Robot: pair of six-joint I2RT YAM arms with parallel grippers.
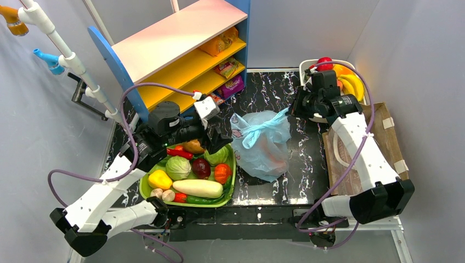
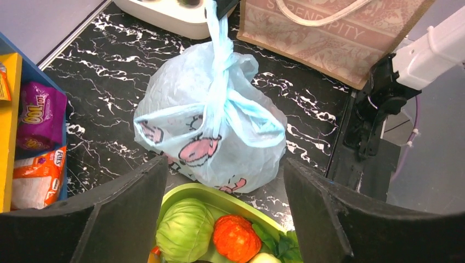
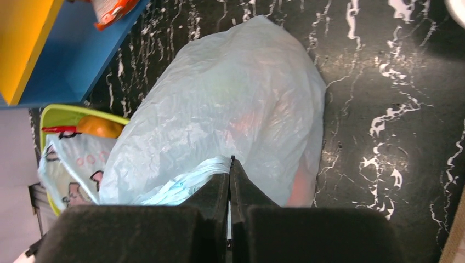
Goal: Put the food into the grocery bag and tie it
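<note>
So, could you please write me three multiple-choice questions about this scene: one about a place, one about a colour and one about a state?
1. Where does the grocery bag lie?
A. On the floor under the table
B. On the black table, between the tray and the brown paper bag
C. Inside a drawer

2. What colour is the tray?
A. Red
B. Green
C. White

3. How are the right fingers?
A. Wide open over the tray
B. Shut on nothing
C. Shut on a handle of the grocery bag

Answers:
1 B: the top view shows the bag resting on the table between those two.
2 B: its rim is bright green in the top view.
3 C: the right wrist view shows the fingers pressed together on the blue handle strip.
</note>
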